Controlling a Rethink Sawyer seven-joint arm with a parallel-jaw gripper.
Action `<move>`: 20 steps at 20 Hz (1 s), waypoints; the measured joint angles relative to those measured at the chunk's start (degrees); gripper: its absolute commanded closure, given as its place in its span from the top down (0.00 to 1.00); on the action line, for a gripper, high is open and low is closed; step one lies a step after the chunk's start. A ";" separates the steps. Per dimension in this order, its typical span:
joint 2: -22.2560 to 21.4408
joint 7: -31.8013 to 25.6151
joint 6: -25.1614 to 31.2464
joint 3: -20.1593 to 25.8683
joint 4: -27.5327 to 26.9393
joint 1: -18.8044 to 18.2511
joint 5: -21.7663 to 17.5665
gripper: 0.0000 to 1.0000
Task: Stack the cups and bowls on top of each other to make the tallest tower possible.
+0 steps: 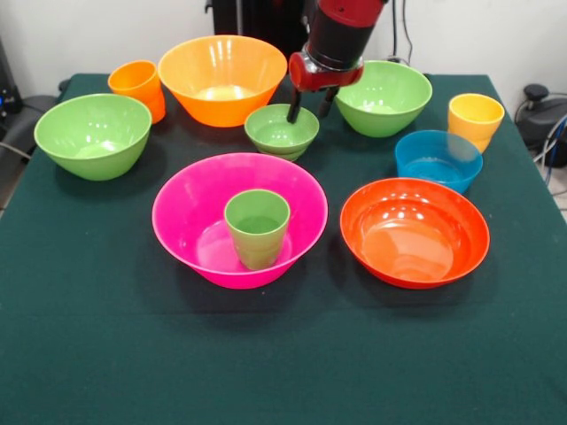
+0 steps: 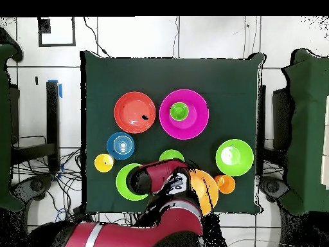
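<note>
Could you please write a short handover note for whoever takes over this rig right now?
Gripper: open, fingers straddling the far rim of the small green bowl, nothing held yet.
Done: green cup stands upright in the pink bowl, the tower's start.
Loose on the table: orange bowl, two light green bowls, blue bowl, red-orange bowl, orange cup, yellow cup.
Left: stack all of these onto the tower.

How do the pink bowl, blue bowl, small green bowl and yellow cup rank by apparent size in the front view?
Largest to smallest:
1. pink bowl
2. blue bowl
3. small green bowl, close to the blue one and farther from the camera, so unsure
4. yellow cup
</note>
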 measured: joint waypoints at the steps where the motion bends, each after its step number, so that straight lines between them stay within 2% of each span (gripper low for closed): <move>1: 0.21 0.00 0.00 0.02 0.00 -0.01 0.00 1.00; 9: 0.46 0.00 0.00 0.02 -0.02 0.09 0.00 1.00; 10: 0.47 0.00 0.00 0.02 -0.02 0.12 0.00 0.00; 20: -0.51 0.00 0.01 -0.44 -0.76 0.47 -0.01 0.00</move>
